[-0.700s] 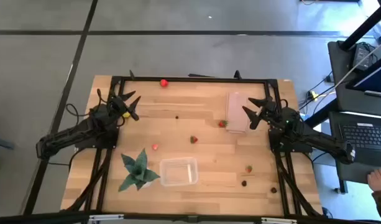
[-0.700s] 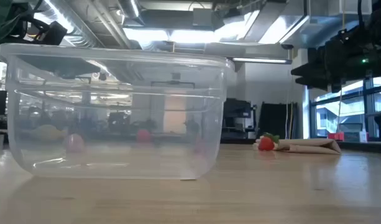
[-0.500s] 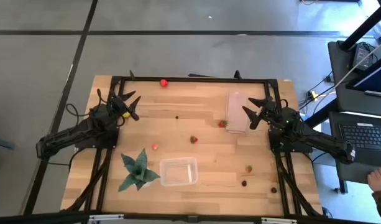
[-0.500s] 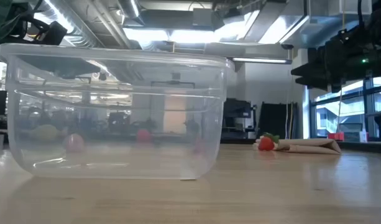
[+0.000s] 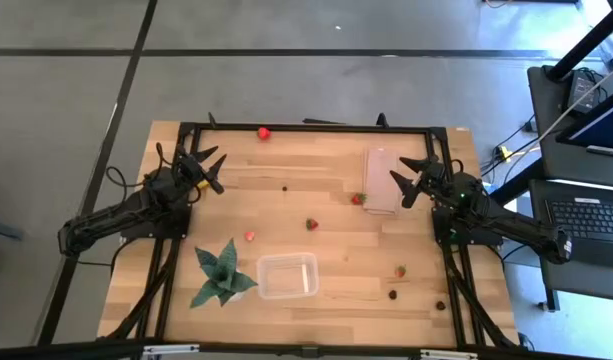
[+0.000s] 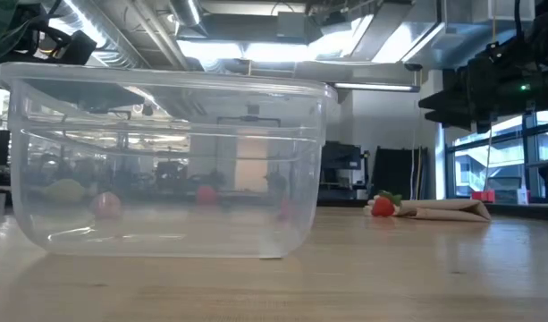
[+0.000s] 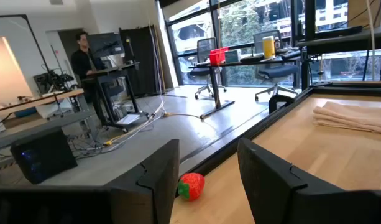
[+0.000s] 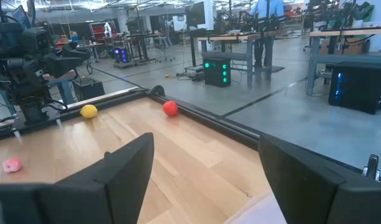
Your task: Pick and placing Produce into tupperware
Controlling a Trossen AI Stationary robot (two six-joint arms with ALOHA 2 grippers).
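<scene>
While nothing on the surface has shifted, your task waits — no piece is lifted yet.
You have the left hand (image 5: 217, 171) partly open and empty just beside the lemon (image 8: 89, 111), the right hand (image 5: 402, 183) wide and empty by the cloth (image 5: 381, 180); the tupperware (image 5: 287, 276) sits empty at the front beside the plant (image 5: 221, 272) — the produce (image 5: 311, 224) lies scattered around it.

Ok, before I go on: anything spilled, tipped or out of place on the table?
Nothing spilled or tipped. The tupperware stands upright and empty; the produce lies scattered, and one red piece sits right at the far edge rail.
</scene>
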